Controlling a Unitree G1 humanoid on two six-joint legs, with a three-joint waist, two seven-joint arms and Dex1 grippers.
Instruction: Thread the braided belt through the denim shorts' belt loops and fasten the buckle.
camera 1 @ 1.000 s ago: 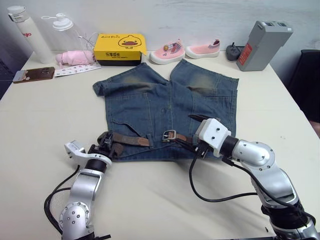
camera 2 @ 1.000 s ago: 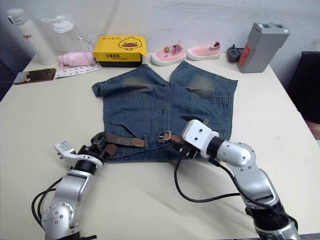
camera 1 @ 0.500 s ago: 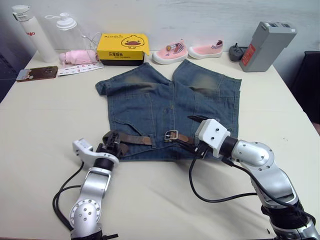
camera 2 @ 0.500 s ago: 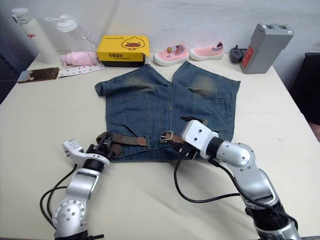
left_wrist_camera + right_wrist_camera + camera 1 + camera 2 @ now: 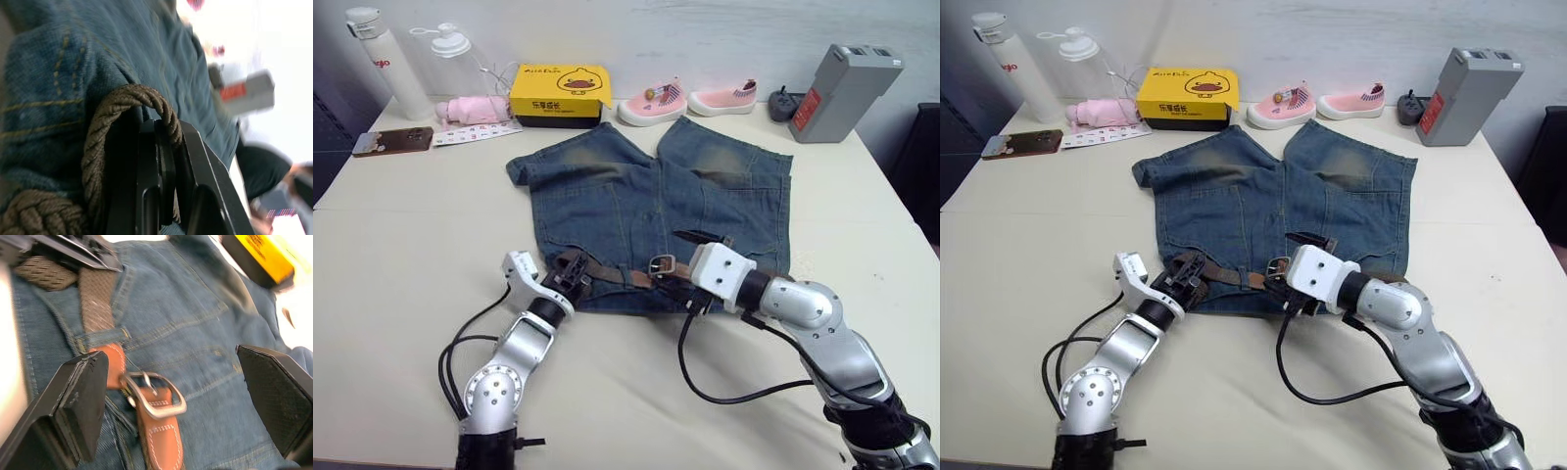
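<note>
A: How far along was it?

B: The braided belt (image 5: 607,271) lay along the waistband of the denim shorts (image 5: 656,211), on the side nearest the robot. The buckle (image 5: 155,394) looked unfastened, with a tan leather end beside the frame.

A: And the end effectors?

B: The left end effector (image 5: 570,283) was clamped on a bunched fold of the braided belt at the waistband's left end. The right end effector (image 5: 171,396) stood wide open over the buckle, holding nothing.

A: What remained?

B: Probably threading the leather end through the buckle and fastening it. How many belt loops (image 5: 100,338) the belt passed through was hidden by the arms.
</note>
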